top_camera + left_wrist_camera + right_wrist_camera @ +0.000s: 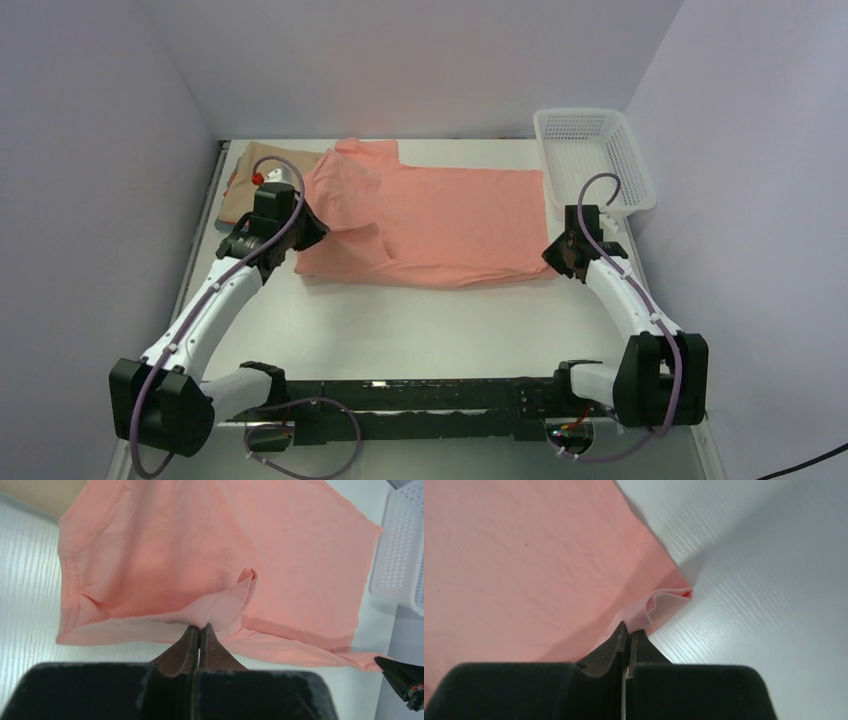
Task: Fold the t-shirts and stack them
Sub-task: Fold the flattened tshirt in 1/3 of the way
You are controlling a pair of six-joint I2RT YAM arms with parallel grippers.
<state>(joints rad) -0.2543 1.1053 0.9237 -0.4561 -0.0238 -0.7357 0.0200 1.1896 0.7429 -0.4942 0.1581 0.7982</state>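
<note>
A salmon-pink t-shirt (440,215) lies spread across the middle of the table, collar end to the left. My left gripper (312,232) is shut on a pinch of its near left edge (220,611), by the sleeve, and the cloth rises to the tips. My right gripper (556,256) is shut on the shirt's near right hem corner (659,606). In the left wrist view my left gripper (200,628) has its jaws pressed together on the fabric; in the right wrist view my right gripper (629,630) does the same. A tan t-shirt (240,185) lies folded at the far left, partly under the pink one.
A white mesh basket (594,160) stands at the far right of the table, close behind my right gripper. The enclosure walls rise close on both sides. A black rail (420,400) runs along the near edge between the arm bases.
</note>
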